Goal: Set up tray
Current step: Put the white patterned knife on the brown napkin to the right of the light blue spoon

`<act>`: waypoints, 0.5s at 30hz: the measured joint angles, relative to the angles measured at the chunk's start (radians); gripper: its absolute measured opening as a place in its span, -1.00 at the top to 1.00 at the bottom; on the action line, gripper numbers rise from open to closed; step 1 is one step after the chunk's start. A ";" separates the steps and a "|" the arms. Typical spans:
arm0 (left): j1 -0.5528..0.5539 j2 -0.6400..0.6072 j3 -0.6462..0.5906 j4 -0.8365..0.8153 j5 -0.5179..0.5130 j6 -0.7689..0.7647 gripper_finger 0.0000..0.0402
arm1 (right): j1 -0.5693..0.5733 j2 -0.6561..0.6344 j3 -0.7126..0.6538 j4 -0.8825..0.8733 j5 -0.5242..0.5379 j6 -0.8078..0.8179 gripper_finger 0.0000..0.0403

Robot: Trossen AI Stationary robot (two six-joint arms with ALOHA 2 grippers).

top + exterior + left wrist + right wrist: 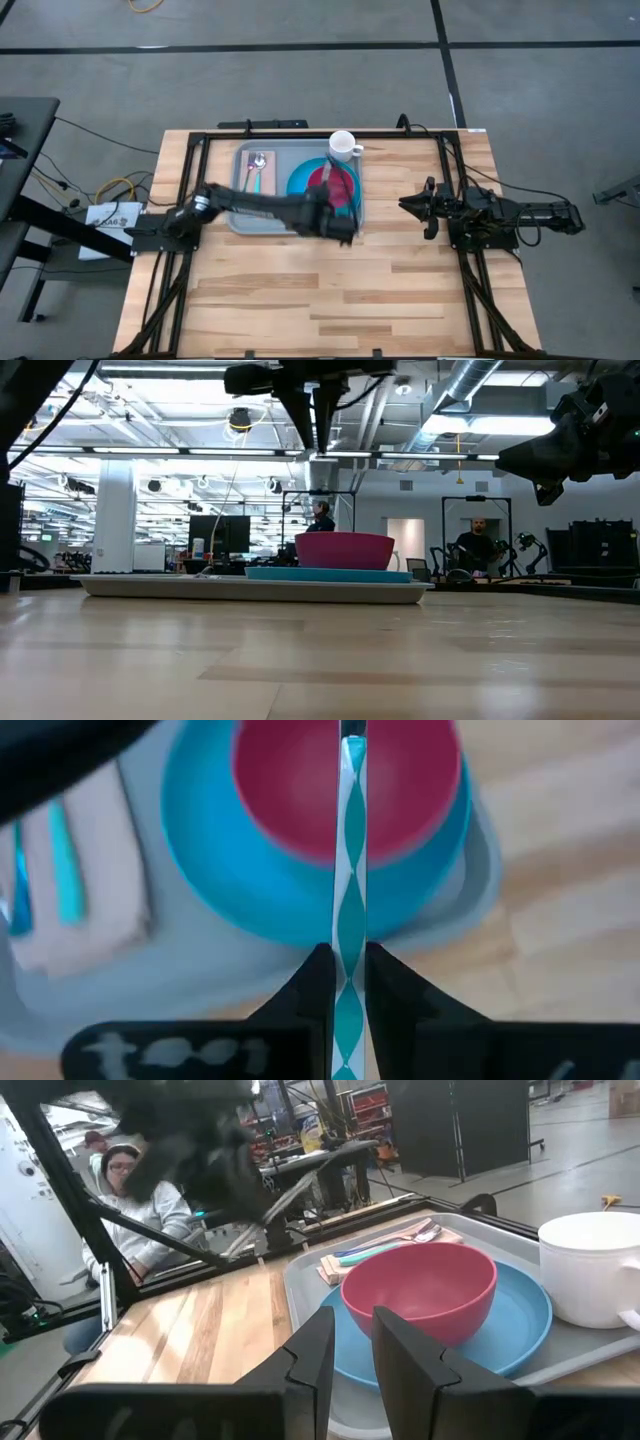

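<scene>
High view: tray [243, 222] sits at table's far centre with blue plate [302, 178], red bowl [334, 185], cutlery; white mug [342, 146] at its far right corner. Left gripper [343, 222] reaches across the tray.

Left wrist view: fingers clamp a teal-white striped straw [351, 870] over the bowl. Probably needs lowering into place next.

Right wrist view: right gripper [348, 1342] idle, jaws slightly apart.

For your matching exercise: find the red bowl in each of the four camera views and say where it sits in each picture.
High view: the red bowl is centre, partly under the left arm.
Low view: bowl at centre, above the tray.
Left wrist view: bowl at top centre, behind a striped straw.
Right wrist view: bowl right of centre.
Shared landmark: the blue plate under it.
</scene>
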 joint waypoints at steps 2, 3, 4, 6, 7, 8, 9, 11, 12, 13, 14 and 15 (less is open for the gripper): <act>0.036 -0.034 0.000 0.000 -0.003 0.050 0.90 | 0.000 0.000 0.000 0.000 0.000 0.000 0.68; 0.054 -0.051 0.000 0.000 -0.003 0.073 0.90 | 0.000 0.000 0.000 0.000 0.000 0.000 0.68; 0.072 -0.065 0.000 0.000 -0.001 0.093 0.90 | 0.000 0.000 0.000 0.000 0.000 0.000 0.68; 0.110 -0.091 0.000 0.000 0.015 0.136 0.90 | 0.000 0.000 0.000 0.000 0.000 0.000 0.68; 0.128 -0.102 0.000 0.003 0.025 0.158 0.90 | 0.000 0.000 0.000 0.000 0.000 0.000 0.68; 0.148 -0.110 0.000 0.008 0.038 0.180 0.90 | 0.000 0.000 0.000 0.000 0.000 0.000 0.68; 0.166 -0.115 0.000 0.017 0.051 0.200 0.90 | 0.000 0.000 0.000 0.000 0.000 0.000 0.68; 0.203 -0.116 0.001 0.021 0.085 0.236 0.90 | 0.000 0.000 0.000 0.000 0.000 0.000 0.68; 0.219 -0.114 0.000 0.016 0.105 0.257 0.90 | 0.000 0.000 0.000 0.000 0.000 0.000 0.68; 0.233 -0.114 -0.010 0.015 0.125 0.276 0.90 | 0.000 0.000 0.000 0.000 0.000 0.000 0.68; 0.248 -0.116 -0.030 0.021 0.147 0.286 0.90 | 0.000 0.000 0.000 0.000 0.000 0.000 0.68; 0.262 -0.116 -0.053 0.021 0.166 0.289 0.90 | 0.000 0.000 0.000 0.000 0.000 0.000 0.68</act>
